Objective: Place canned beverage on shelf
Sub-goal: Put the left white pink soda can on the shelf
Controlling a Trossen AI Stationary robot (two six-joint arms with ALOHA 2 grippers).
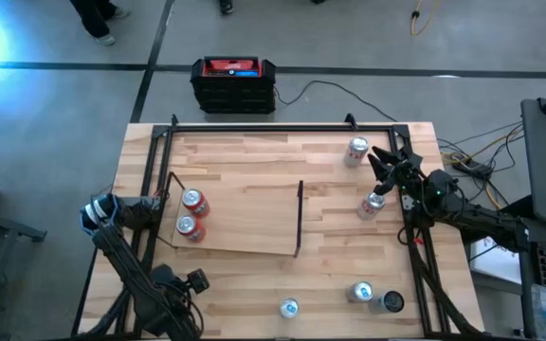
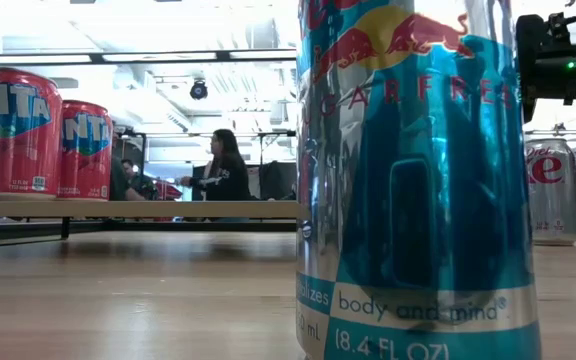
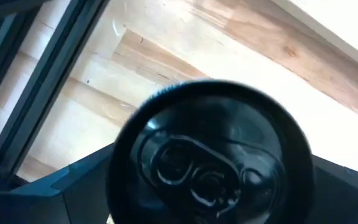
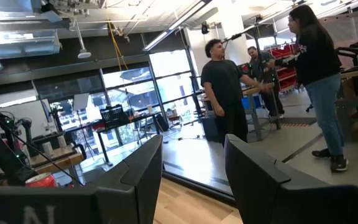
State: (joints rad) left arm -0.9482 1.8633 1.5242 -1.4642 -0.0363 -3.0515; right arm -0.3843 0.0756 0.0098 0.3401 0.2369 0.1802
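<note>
From above, the shelf (image 1: 249, 223) lies flat on the left middle of the desk (image 1: 254, 152), its black bar on the right edge. Two red cans (image 1: 191, 214) stand at its left end, one just behind the other. The left claw (image 1: 162, 215) reaches in from the left and sits well in front of them. The right claw (image 1: 381, 189) hangs over a silver can (image 1: 373, 205) on the right side of the desk. Another silver can (image 1: 355, 150) stands farther back, and three more cans (image 1: 361, 292) stand along the near edge.

At desk height, a blue and silver can (image 2: 418, 180) fills the near foreground. The red cans stand on the shelf to the left, and the silver can stands to the right under the right arm.

The left wrist view shows a can top (image 3: 207, 168) right up against the claw; I cannot tell whether it is gripped.

The right wrist view shows the right claw part open and holding nothing, with people (image 4: 225, 93) standing in the room beyond.
</note>
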